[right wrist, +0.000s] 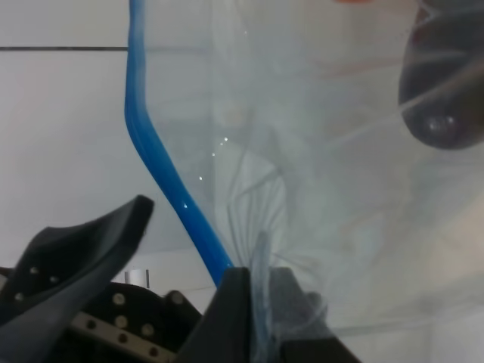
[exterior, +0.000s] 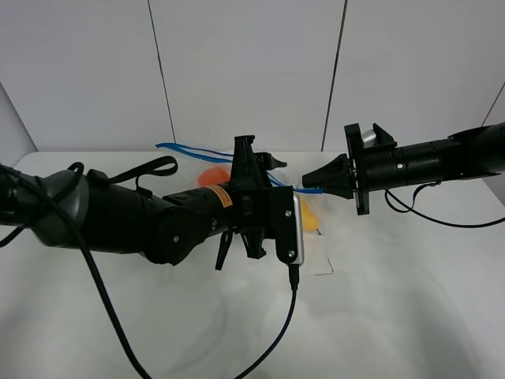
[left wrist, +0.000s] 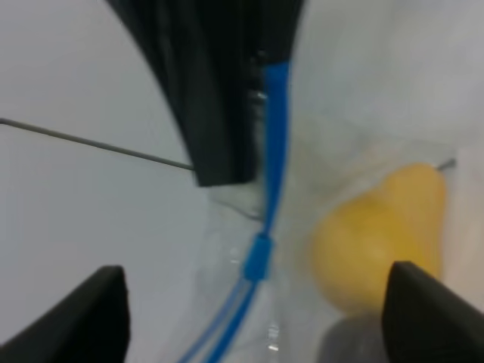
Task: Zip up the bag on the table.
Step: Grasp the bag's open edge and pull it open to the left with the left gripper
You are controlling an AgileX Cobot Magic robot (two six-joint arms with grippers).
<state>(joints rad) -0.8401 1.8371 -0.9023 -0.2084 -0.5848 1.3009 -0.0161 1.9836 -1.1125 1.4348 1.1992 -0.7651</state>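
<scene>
Your right gripper [right wrist: 257, 287] is clamped shut on the 3 o'clock end of the blue zipper strip [left wrist: 274, 151] of the bag [exterior: 209, 174] at the middle of the bench [exterior: 394, 300], while your left gripper [left wrist: 265, 310], just beside the right one, stands wide open astride that strip, holding nothing.

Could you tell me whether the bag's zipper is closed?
The bag is partly open: past the slider the blue strip splits into two lines; on its other side it is one.
</scene>
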